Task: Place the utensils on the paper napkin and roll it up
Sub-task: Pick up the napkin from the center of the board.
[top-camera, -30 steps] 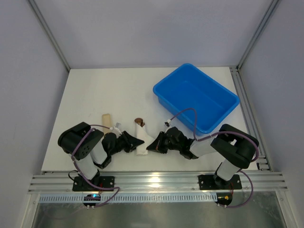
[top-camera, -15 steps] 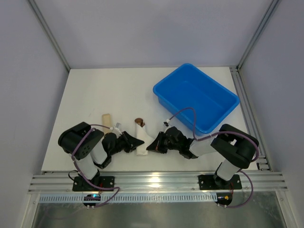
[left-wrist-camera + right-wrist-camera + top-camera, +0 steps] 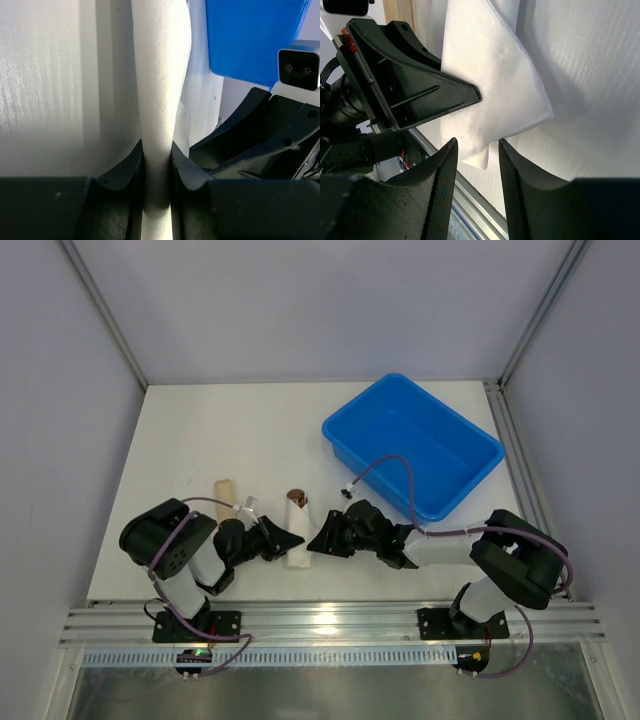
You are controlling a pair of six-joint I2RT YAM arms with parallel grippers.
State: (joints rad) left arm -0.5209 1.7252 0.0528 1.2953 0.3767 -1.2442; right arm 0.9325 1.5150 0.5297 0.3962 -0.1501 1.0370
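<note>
The right gripper (image 3: 477, 146) has just sprung apart off the rolled napkin (image 3: 160, 75), which lies on the counter (image 3: 190, 440) between both arms with the spoon (image 3: 293, 497) poking out its far end, the left gripper (image 3: 156, 162) clamped on it, so rolling looks nearly finished

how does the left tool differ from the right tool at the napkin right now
Grip: the left tool is clamped on the rolled paper napkin; the right tool has its fingers apart, with the napkin's corner loose at the gap.
Side: the left tool meets the roll from its left, the right tool from its right.
Both are black, two-fingered and sit low at the roll's near end.
</note>
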